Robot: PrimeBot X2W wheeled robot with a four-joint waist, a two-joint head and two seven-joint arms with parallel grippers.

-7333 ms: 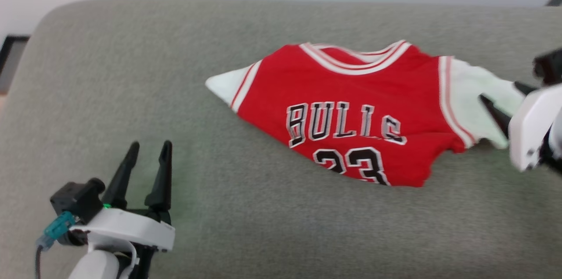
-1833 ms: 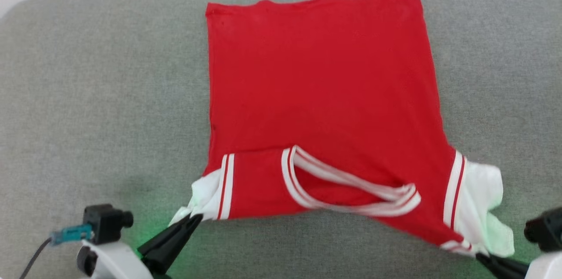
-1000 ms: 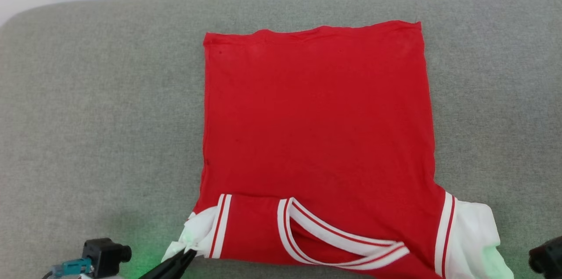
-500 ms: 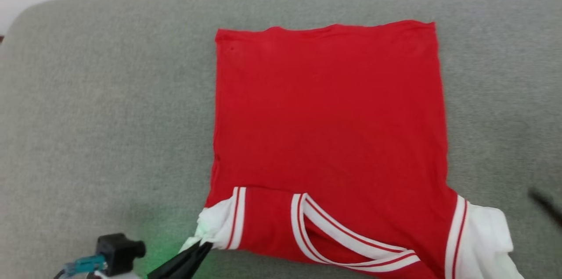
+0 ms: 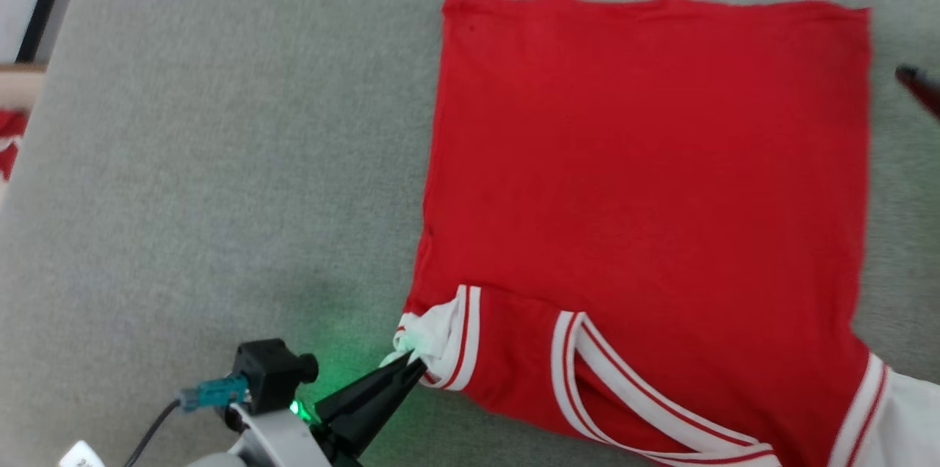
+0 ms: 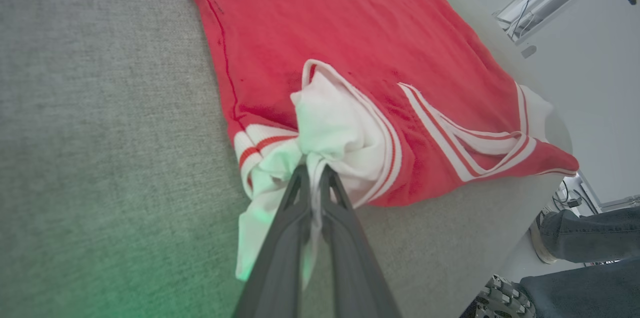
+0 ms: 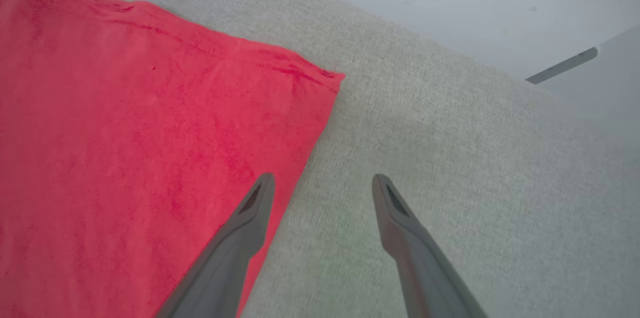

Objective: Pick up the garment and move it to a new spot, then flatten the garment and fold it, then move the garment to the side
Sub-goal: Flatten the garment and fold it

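Your left gripper (image 6: pixel 312 178) pinches the garment (image 6: pixel 350 18) by its sleeve (image 6: pixel 335 128); your right gripper (image 7: pixel 324 178) is wide open, empty. Tug, and cloth ahead may bunch.

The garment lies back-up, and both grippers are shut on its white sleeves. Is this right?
No. Only the left gripper is shut on a sleeve of the garment; the right wrist view shows the right gripper open, holding nothing.

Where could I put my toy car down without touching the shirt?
The big bare gray surface left of the red shirt, beyond the left claw. A strip borders its right side by the open right claw. Crowded: the pinched white sleeve.
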